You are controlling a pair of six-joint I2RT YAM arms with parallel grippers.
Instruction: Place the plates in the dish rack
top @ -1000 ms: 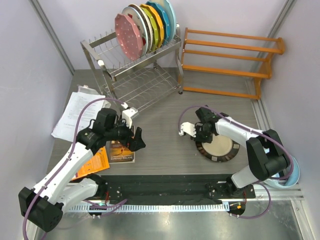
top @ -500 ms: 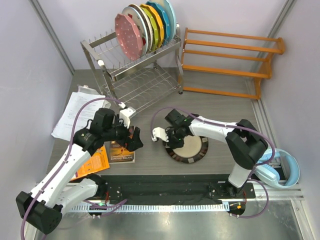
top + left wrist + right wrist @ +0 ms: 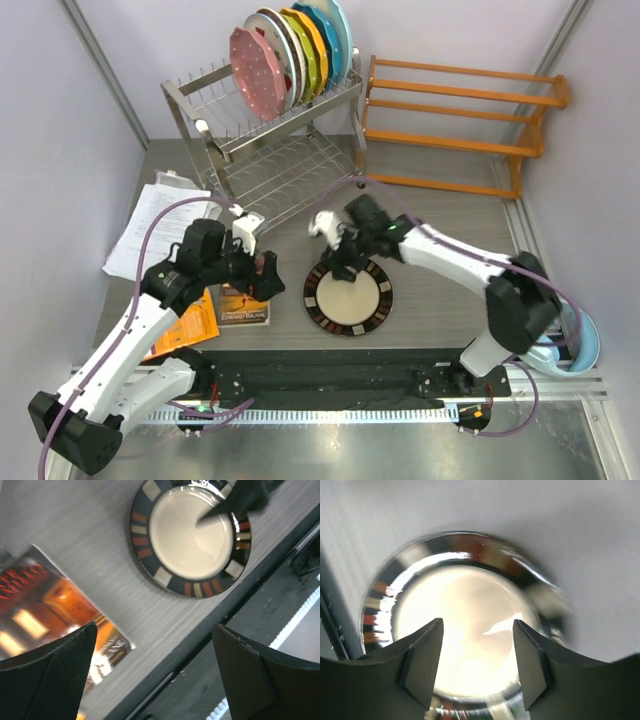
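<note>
The dark brown-rimmed plate (image 3: pixel 350 305) is lying flat on the table, near of the dish rack (image 3: pixel 285 178). The right gripper (image 3: pixel 477 665) is reaching over it, fingers parted and empty. The left gripper (image 3: pixel 155 675) is gaping empty just left.

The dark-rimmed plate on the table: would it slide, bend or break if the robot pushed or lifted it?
The plate looks glazed and shiny, so probably stiff, slippery to pinch and breakable if dropped. Lying flat on the smooth table, it would likely slide under a push, not tip or roll.
</note>
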